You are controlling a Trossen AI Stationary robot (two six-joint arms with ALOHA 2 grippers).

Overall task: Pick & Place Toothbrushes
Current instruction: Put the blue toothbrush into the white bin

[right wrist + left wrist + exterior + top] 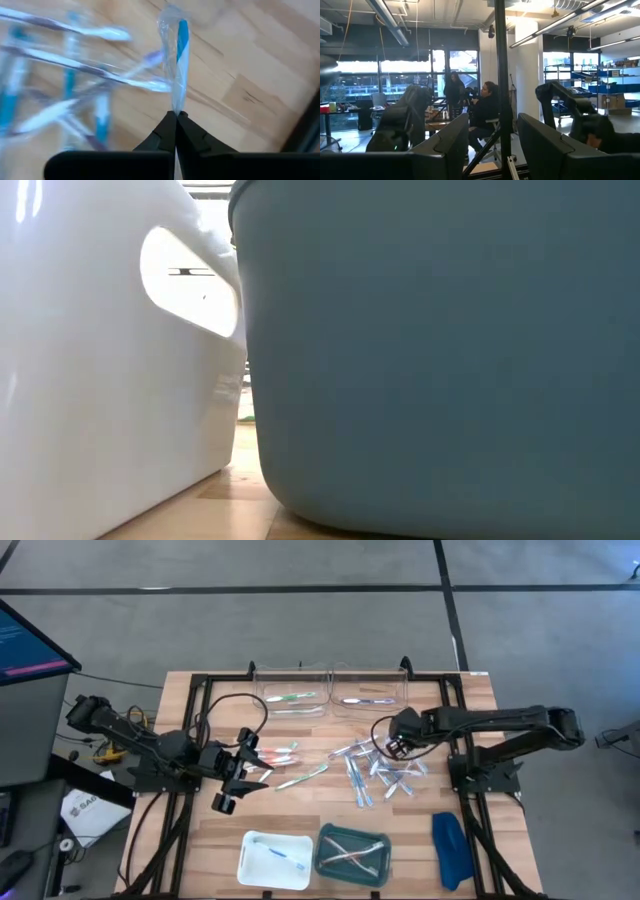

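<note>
Right hand [176, 116] is clenched on a clear-wrapped blue toothbrush [181, 50]; its long axis runs straight ahead w/ desk [260, 75] below, so you lift first.

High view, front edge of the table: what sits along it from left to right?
White tray holding one toothbrush → teal tray holding crossed toothbrushes → dark-blue oblong object.

Blue and clear-wrapped toothbrushes [375, 772] lie scattered right of centre; pink and green ones [285, 755] lie left. One blue-and-white wrapped toothbrush [179, 60] is pinched at its end.
</note>
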